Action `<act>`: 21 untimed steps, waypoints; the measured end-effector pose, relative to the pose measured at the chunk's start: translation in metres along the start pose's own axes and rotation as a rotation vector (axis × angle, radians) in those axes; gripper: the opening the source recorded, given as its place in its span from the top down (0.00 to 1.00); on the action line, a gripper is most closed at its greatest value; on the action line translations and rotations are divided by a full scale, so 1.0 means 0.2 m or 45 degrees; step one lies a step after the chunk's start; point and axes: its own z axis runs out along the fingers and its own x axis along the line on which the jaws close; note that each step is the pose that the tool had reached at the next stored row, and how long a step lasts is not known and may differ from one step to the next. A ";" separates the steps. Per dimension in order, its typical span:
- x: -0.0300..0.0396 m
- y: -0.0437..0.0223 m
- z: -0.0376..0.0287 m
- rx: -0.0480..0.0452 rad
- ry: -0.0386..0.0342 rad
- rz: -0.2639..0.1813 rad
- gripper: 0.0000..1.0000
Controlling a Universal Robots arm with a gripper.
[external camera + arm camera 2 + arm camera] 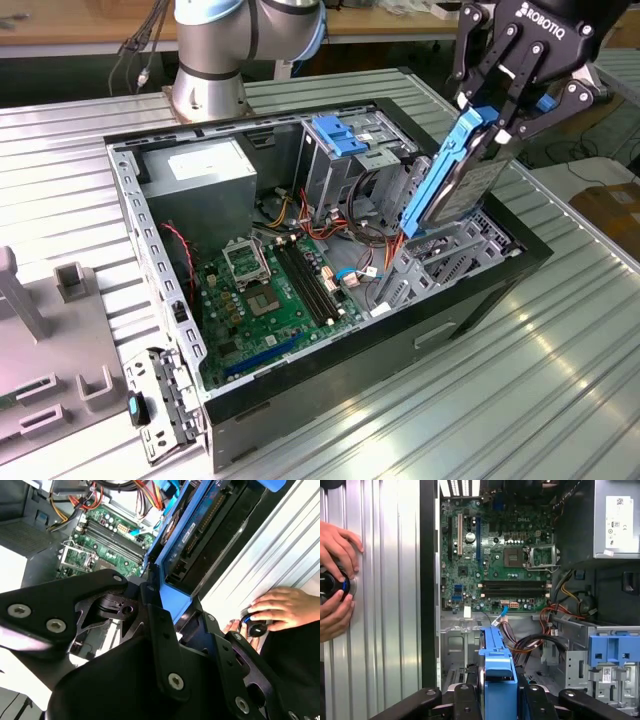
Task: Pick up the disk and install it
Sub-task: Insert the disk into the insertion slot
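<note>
Ribbed metal table [520, 400] in the foreground, carrying an open computer case [330, 410] that lies on its side. Green motherboard [270, 300] on the case floor. Beyond it, toward the exterior view's right, the gripper [497, 122] is clamped on the upper end of the disk [462, 185], which hangs steeply tilted with its blue frame facing the case interior and its lower end at the drive bay. Farther back: grey power-supply box [205, 170], metal cage [340, 135] with a blue handle, arm base [210, 70]. In the first wrist view, a person's hands [337, 545] rest on the table beside the case, around a black knob [330, 585].
</note>
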 end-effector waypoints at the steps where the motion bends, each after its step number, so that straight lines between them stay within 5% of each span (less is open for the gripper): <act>1: 0.000 -0.011 0.005 0.000 -0.0001 0.001 0.63; 7: 0.030 -0.032 0.056 0.002 0.0008 0.058 0.63; 21: 0.057 -0.042 0.118 0.002 0.0008 0.060 0.63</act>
